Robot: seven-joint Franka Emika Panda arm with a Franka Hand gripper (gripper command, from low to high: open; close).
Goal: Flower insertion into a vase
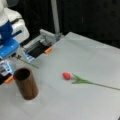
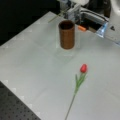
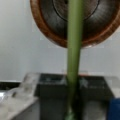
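At the worktop's [image 1: 75,100] nine o'clock edge, your fingers [image 1: 15,55] pinched a green stem [image 3: 73,50], its long axis pointing toward four o'clock over the vase [image 1: 25,83]; a red tulip [image 2: 83,68] lay apart.

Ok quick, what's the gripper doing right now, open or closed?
Gripper: closed on a green stem that reaches over the mouth of the vase.

One brown wooden vase [image 1: 25,83] stands on one pale table [image 1: 82,100]. One red tulip [image 1: 67,75] lies flat on it. One green stem [image 3: 73,57] shows in the wrist view. One gripper [image 1: 6,68].
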